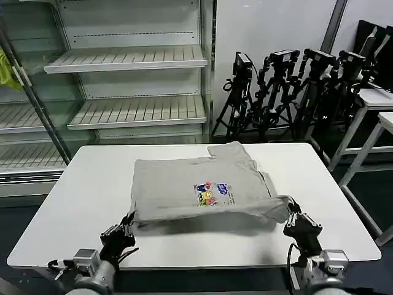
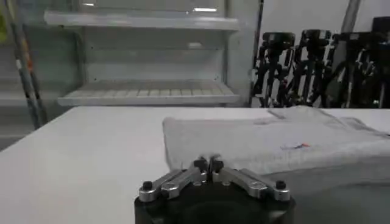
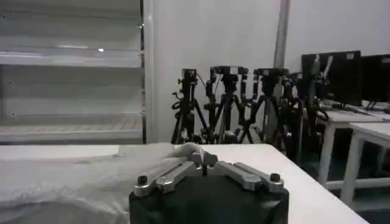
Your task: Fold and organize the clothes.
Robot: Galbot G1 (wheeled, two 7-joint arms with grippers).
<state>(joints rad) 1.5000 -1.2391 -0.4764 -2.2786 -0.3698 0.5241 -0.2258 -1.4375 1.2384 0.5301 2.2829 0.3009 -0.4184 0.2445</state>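
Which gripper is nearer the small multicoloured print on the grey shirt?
Roughly equal; the right gripper looks marginally nearer. It pinches the near edge of the shirt right of the print; the left gripper pinches the near-left corner.

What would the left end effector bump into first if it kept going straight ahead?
Probably the near edge of the light grey soft-fabric shirt, right ahead of the left end effector; the remaining gap is unclear.

place: looks like a robot test lab | clues: many black camera tripods (image 1: 288,92) by a plain white wall (image 1: 270,37) | bare shop-style shelves (image 1: 132,83) | white surface (image 1: 80,203) | more white tables (image 1: 374,117), maybe with dark screens (image 3: 341,76)
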